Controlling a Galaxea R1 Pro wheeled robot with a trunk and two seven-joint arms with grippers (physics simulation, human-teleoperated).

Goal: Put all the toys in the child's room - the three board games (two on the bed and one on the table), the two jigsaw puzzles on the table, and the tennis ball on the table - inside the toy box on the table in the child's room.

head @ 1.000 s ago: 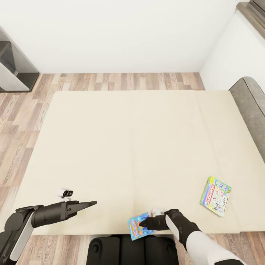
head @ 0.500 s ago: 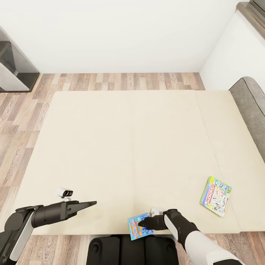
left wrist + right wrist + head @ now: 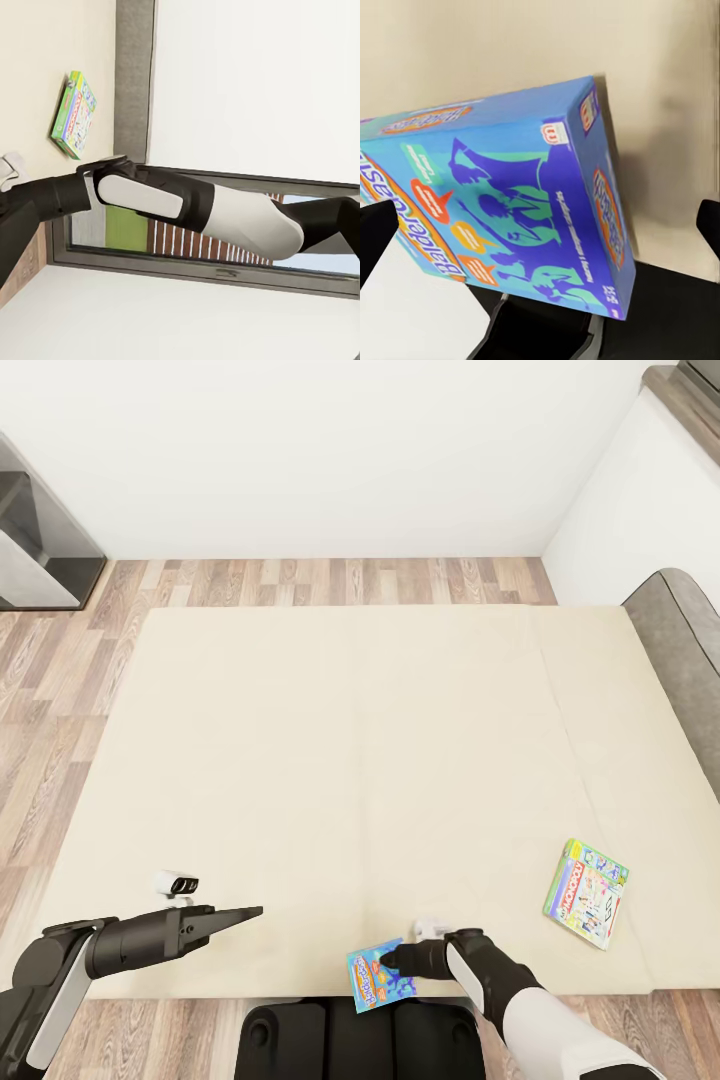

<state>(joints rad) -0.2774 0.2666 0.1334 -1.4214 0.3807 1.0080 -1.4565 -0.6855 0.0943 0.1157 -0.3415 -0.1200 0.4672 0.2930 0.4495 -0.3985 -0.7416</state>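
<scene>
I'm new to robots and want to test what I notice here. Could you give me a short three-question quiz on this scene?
1. How many game boxes lie on the bed?
2. True or false: the right claw is at the blue game box.
3. Which lies nearer the grey headboard: (a) the blue game box, (b) the green game box?

Key: 1. Two. 2. True; the box sits between its spread fingers at the bed's near edge, partly overhanging. 3. b.
</scene>
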